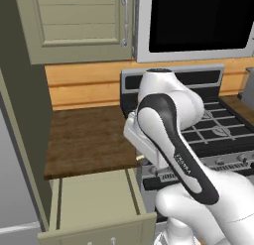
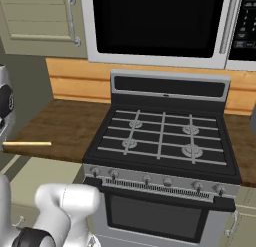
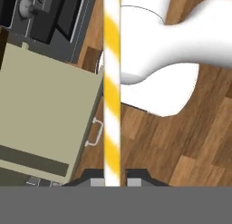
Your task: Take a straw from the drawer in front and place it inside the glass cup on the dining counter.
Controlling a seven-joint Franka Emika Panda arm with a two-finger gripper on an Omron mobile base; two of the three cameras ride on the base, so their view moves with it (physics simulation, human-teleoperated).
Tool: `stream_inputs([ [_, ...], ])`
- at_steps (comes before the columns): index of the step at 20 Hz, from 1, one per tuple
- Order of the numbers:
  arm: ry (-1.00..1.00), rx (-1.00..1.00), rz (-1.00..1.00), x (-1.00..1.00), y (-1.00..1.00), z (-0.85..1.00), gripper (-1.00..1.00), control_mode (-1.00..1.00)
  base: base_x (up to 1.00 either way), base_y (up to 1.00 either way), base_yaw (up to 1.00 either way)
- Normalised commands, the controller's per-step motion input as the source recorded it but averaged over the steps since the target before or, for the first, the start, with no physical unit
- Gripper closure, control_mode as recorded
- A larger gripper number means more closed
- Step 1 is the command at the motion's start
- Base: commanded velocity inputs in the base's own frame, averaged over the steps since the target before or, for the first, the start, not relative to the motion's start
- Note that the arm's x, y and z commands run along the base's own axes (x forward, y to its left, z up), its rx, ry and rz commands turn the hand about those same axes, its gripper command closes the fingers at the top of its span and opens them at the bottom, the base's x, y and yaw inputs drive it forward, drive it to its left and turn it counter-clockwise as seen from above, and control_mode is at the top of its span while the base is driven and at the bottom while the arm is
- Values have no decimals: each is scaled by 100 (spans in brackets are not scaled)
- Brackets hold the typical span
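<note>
A: Is the robot holding the straw (image 3: 112,82) at this point?

B: Yes. In the hand view the jaws (image 3: 113,178) are pinching tight on its lower end, and the yellow-and-white striped straw is running straight up from between the two tips. In the right base view it is sticking out sideways, pale yellow, above the drawer's edge.

A: Where is the drawer (image 1: 94,205) in all this?

B: It is standing pulled out below the dark wood countertop (image 1: 87,137), just left of the stove (image 2: 162,141). The hand view is looking down past the straw onto the drawer's sage-green front and its small bow handle (image 3: 93,133), with wood floor beside it.

A: So how much is done?

B: I'm judging the pick as finished, since the straw is hanging clear of the drawer. Left to do: carrying it to the dining counter and dropping it into the glass cup, and that half hasn't begun.
</note>
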Motion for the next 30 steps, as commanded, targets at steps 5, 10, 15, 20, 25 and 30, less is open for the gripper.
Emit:
stream_inputs([
  [5, 0, 6, -1, 0, -27, 32, 100, -100, 0, 0, 0],
  [10, 0, 22, 0, 0, -7, 27, 100, -100, 0, 0, 0],
  [15, 0, 24, 2, 0, 0, 5, 100, -100, 0, 0, 0],
  [20, 0, 0, 0, 0, 0, 0, 100, 100, -1, -3, 0],
  [25, 0, 0, 0, 0, 0, 0, 100, 100, -63, -22, 0],
  [30, 0, 0, 0, 0, 0, 0, 100, 100, -99, -58, -5],
])
